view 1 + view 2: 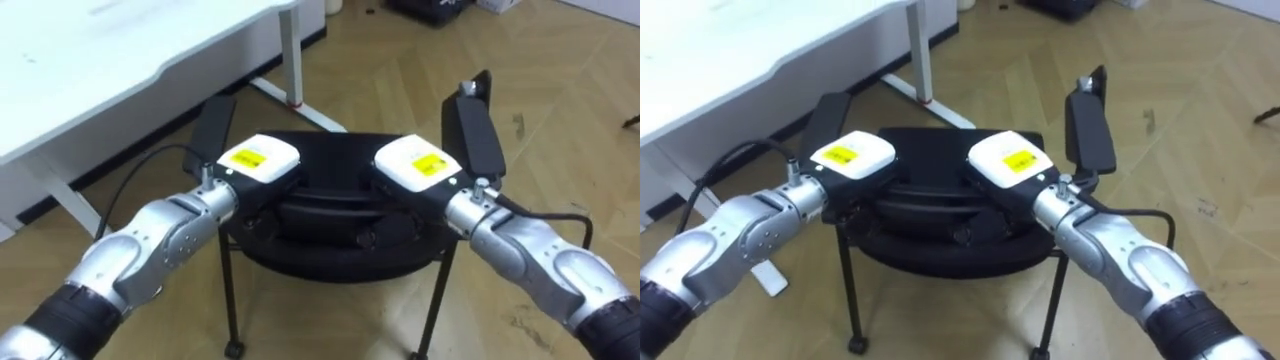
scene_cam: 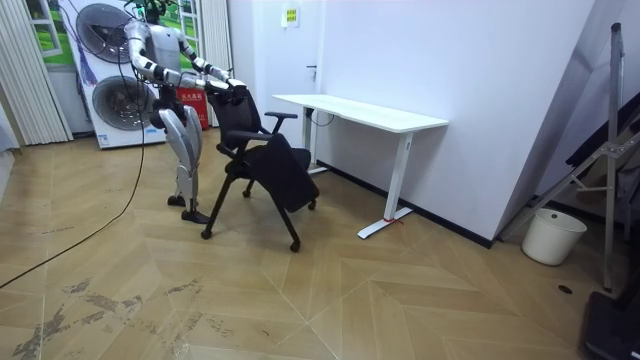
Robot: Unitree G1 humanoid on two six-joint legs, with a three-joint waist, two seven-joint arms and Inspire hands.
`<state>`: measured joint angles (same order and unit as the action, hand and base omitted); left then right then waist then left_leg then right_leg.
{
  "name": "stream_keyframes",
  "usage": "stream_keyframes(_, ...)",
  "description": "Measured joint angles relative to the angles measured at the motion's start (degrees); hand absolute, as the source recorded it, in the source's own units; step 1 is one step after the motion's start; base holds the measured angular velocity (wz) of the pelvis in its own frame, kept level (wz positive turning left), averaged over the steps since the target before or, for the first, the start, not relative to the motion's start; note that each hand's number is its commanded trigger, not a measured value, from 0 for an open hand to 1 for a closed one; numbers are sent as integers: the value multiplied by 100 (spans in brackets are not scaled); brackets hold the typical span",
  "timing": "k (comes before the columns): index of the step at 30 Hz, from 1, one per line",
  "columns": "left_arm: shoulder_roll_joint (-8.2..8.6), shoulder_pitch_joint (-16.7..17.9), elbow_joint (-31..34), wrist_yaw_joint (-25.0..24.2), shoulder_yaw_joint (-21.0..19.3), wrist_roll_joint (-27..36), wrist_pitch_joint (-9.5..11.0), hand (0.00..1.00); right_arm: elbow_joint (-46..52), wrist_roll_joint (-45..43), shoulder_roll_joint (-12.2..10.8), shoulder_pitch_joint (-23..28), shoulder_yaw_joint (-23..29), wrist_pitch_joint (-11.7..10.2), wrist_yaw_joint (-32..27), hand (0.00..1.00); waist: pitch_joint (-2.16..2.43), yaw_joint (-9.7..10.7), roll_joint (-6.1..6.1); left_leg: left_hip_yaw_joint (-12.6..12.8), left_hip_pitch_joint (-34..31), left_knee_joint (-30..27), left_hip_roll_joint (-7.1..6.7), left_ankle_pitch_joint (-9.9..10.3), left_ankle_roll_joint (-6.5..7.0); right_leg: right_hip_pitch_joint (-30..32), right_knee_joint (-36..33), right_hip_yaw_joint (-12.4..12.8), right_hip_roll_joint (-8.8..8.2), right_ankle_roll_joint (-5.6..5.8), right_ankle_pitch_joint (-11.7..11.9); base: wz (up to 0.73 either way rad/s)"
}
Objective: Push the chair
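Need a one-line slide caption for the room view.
Humanoid behind black office chair, left hand and right hand on its backrest, near white desk.

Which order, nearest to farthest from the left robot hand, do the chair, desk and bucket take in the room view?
1. Chair, at the left robot hand.
2. Desk, by the wall.
3. Bucket, far at the room view's right.

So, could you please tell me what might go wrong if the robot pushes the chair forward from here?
1. The left robot hand and right robot hand sit high on the chair, atop its backrest, so a hard push may tip it rather than roll it.
2. The white desk has a leg just ahead on the left; the chair's left armrest could catch it.
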<state>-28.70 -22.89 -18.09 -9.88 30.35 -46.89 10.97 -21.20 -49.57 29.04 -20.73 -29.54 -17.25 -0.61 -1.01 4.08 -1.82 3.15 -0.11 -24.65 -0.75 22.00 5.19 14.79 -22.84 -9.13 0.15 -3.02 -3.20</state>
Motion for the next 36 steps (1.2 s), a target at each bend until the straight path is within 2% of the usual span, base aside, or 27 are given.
stream_keyframes(2, 33, -7, -5, -36, -44, -23, -31, 100, -23, 2, -31, -22, 13, 24, 50, 100, -1, -9, 2, 22, 62, -122, 83, 39, -76, -69, -36, -73, 20, -58, -104, 3)
stream_keyframes(3, 61, -5, -51, -46, -41, -53, -40, 100, -61, 2, -71, -20, 8, 52, 78, 100, -5, -13, 4, 115, 53, -412, 184, 74, -149, -191, -76, -145, 99, -95, -213, 7)
stream_keyframes(4, 68, -3, -59, -73, -40, -74, -39, 100, -80, 1, -83, -15, 2, 52, 88, 100, -7, -17, 7, 160, 25, -619, 231, 87, -174, -246, -105, -182, 107, -116, -274, 11)
stream_keyframes(6, 77, 4, -64, -154, -41, -106, -10, 100, -86, 3, -104, 43, 2, 43, 91, 100, -28, -45, 23, 288, -233, -1564, 460, 51, -333, -387, -314, -273, 156, -199, -560, 9)
stream_keyframes(7, 77, 6, -67, -176, -41, -106, -4, 100, -86, 3, -109, 59, 3, 41, 89, 100, -31, -72, 19, 318, -279, -1787, 536, 31, -370, -431, -358, -280, 188, -221, -624, 0)
stream_keyframes(9, 73, 17, -79, -213, -51, -106, 31, 100, -87, -3, -140, 99, 3, 35, 107, 100, -56, -108, 65, 368, -436, -2519, 743, -168, -662, -595, -531, -359, 234, -321, -914, 4)
stream_keyframes(10, 72, 16, -82, -216, -54, -106, 33, 100, -86, -9, -145, 100, 3, 36, 119, 100, -67, -111, 93, 415, -464, -2648, 787, -248, -673, -625, -589, -371, 232, -342, -982, 16)
stream_keyframes(11, 77, 20, -111, -208, -54, -104, 38, 100, -86, -28, -152, 101, 3, 37, 133, 100, -74, -144, 137, 450, -540, -2850, 828, -426, -659, -685, -627, -377, 227, -379, -1076, 12)
stream_keyframes(12, 74, 19, -110, -184, -61, -104, 38, 100, -82, -28, -152, 97, 4, 39, 101, 100, -92, -152, 207, 443, -675, -3048, 822, -684, -658, -722, -623, -346, 202, -415, -1126, 10)
stream_keyframes(13, 69, 20, -105, -171, -68, -104, 42, 100, -80, -27, -151, 94, 7, 40, 80, 100, -95, -169, 238, 423, -746, -3108, 801, -715, -659, -733, -613, -323, 186, -424, -1150, 20)
stream_keyframes(14, 66, 15, -92, -103, -73, -94, 42, 100, -60, -26, -128, 75, 27, 40, 66, 100, -99, -140, 251, 388, -977, -3057, 811, -571, -565, -741, -572, -344, 183, -439, -1181, 18)
stream_keyframes(15, 87, 16, -98, -36, -73, -94, 20, 100, -75, -21, -111, 39, 27, 42, 65, 100, -105, -140, 261, 372, -1234, -2948, 815, -414, -570, -776, -556, -401, 166, -472, -1204, 13)
stream_keyframes(16, 98, 16, -106, -31, -73, -95, 17, 100, -83, -23, -113, 33, 26, 48, 67, 100, -107, -139, 275, 363, -1351, -2822, 807, -375, -585, -813, -551, -419, 158, -492, -1222, 0)
stream_keyframes(17, 135, 19, -131, -24, -72, -95, 15, 100, -103, -26, -109, 38, 26, 59, 66, 100, -118, -126, 299, 374, -1572, -2451, 801, -354, -571, -920, -490, -466, 152, -493, -1260, 15)
stream_keyframes(18, 197, 27, -144, -27, -72, -112, -1, 100, -101, -25, -74, 74, 26, 60, 69, 100, -116, -95, 309, 447, -1746, -1864, 806, -405, -605, -1039, -386, -538, 153, -475, -1283, 18)
stream_keyframes(19, 224, 30, -144, -27, -72, -113, -12, 100, -85, -25, -46, 90, 27, 60, 65, 100, -116, -96, 315, 520, -1791, -1507, 806, -488, -656, -1075, -364, -545, 148, -460, -1304, 22)
stream_keyframes(20, 246, 27, -118, -23, -76, -113, -14, 100, 1, -24, 35, 113, 32, 61, 67, 100, -104, -43, 297, 702, -1904, -848, 804, -841, -561, -1097, -384, -617, 125, -435, -1379, 24)
stream_keyframes(21, 245, 36, -106, -19, -84, -112, -10, 100, 41, -27, 47, 136, 34, 82, 73, 100, -84, 52, 311, 829, -1931, -541, 779, -1335, -425, -1146, -408, -668, 77, -379, -1456, 29)
stream_keyframes(22, 248, 41, -105, -18, -83, -112, -10, 100, 54, -27, 53, 147, 34, 85, 79, 100, -63, 88, 316, 897, -1886, -440, 778, -1533, -350, -1171, -401, -688, 57, -349, -1488, 30)
stream_keyframes(23, 259, 43, -106, 4, -84, -112, -17, 100, 118, -28, 63, 177, 36, 129, 96, 100, -33, 136, 363, 969, -1796, -292, 682, -1640, -229, -1214, -377, -701, -30, -289, -1533, 31)
stream_keyframes(24, 264, 39, -103, 39, -84, -112, -22, 100, 233, -33, 94, 215, 43, 191, 124, 100, -32, 221, 362, 978, -1761, -249, 570, -1649, -185, -1300, -290, -790, -83, -245, -1552, 36)
stream_keyframes(26, 280, 27, -95, 39, -84, -118, -30, 100, 372, -42, 105, 323, 102, 248, 134, 100, -25, 328, 373, 993, -1675, -222, 487, -1598, -115, -1444, -182, -881, -141, -172, -1592, 35)
stream_keyframes(31, 351, 49, -135, 53, -83, -129, -75, 100, 456, -68, 111, 366, 139, 289, 215, 100, -22, 349, 409, 1117, -1375, -25, 242, -1475, -71, -1772, -110, -1049, -349, 5, -1677, 11)
stream_keyframes(34, 386, 46, -99, 81, -89, -223, -147, 100, 511, -188, 101, 361, 172, 320, 229, 100, -18, 335, 421, 1200, -1276, 93, 135, -1418, -37, -1755, -406, -1439, -556, 100, -1729, 16)
stream_keyframes(36, 456, 47, -103, 67, -90, -286, -200, 100, 543, -186, 97, 367, 173, 318, 244, 100, -15, 342, 429, 1360, -1182, 84, 64, -1312, 32, -1532, -1356, -1832, -920, 188, -1746, 32)
